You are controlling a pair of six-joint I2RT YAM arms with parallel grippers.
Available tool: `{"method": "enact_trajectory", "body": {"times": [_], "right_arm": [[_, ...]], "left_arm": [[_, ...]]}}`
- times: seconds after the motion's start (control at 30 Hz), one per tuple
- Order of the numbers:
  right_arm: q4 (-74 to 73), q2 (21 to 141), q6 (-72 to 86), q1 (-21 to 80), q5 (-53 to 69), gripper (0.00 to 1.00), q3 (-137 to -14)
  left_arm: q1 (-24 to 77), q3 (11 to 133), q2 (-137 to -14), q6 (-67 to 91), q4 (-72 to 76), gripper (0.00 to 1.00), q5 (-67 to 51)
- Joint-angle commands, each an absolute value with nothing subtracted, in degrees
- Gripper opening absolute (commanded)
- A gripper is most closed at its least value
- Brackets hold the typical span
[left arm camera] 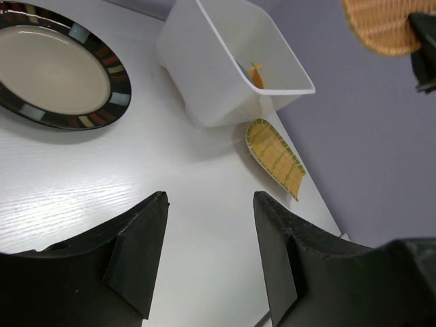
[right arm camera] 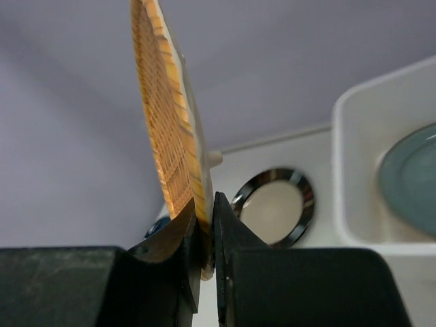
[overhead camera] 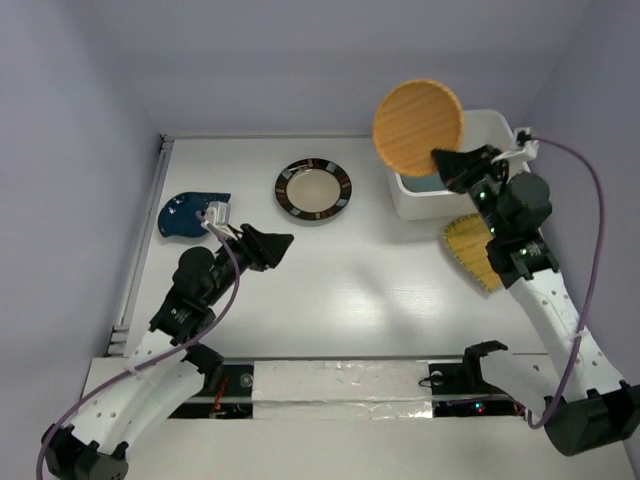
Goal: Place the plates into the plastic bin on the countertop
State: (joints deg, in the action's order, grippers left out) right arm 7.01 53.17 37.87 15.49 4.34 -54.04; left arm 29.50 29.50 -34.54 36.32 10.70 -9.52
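Note:
My right gripper [overhead camera: 445, 160] is shut on the rim of the round woven bamboo plate [overhead camera: 417, 127] and holds it up on edge above the left end of the white plastic bin [overhead camera: 497, 128]; it also shows in the right wrist view [right arm camera: 167, 129]. A grey-teal plate [right arm camera: 409, 180] lies inside the bin. The dark-rimmed cream plate [overhead camera: 313, 188] sits mid-table. The dark blue teardrop plate [overhead camera: 188, 213] lies at the left. A fan-shaped bamboo plate [overhead camera: 470, 250] lies in front of the bin. My left gripper [overhead camera: 285, 243] is open and empty above the countertop [overhead camera: 360, 300].
A metal rail [overhead camera: 140, 250] runs along the left edge of the countertop. Lavender-grey walls [overhead camera: 80, 150] enclose the table. In the left wrist view something orange [left arm camera: 256, 73] leans inside the bin [left arm camera: 211, 68].

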Motion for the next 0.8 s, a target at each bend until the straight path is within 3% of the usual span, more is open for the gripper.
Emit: {"method": "enact_trajectory", "body": {"times": [0.0, 0.27, 0.6, 0.67, 0.77], "right_arm": [[1.23, 58.60, 35.42, 8.37, -3.43, 0.00, -60.89], [-5.97, 82.23, 34.37, -1.66, -0.89, 0.00, -76.89], [-12.66, 99.05, 32.61, -5.10, 2.37, 0.00, -86.57], [-12.74, 100.10, 32.61, -5.10, 1.59, 0.06, -86.31], [-13.36, 100.46, 32.26, -5.10, 0.18, 0.24, -85.96]], "left_arm": [[29.44, 27.16, -31.65, 34.98, 8.52, 0.50, -6.42], [29.44, 24.79, -31.29, 36.56, 10.02, 0.50, -6.25], [29.44, 25.66, -38.66, 39.55, 10.37, 0.49, -0.53], [29.44, 25.75, -40.59, 40.16, 11.33, 0.48, 1.65], [29.44, 25.75, -42.88, 40.95, 13.44, 0.47, 3.68]]}}
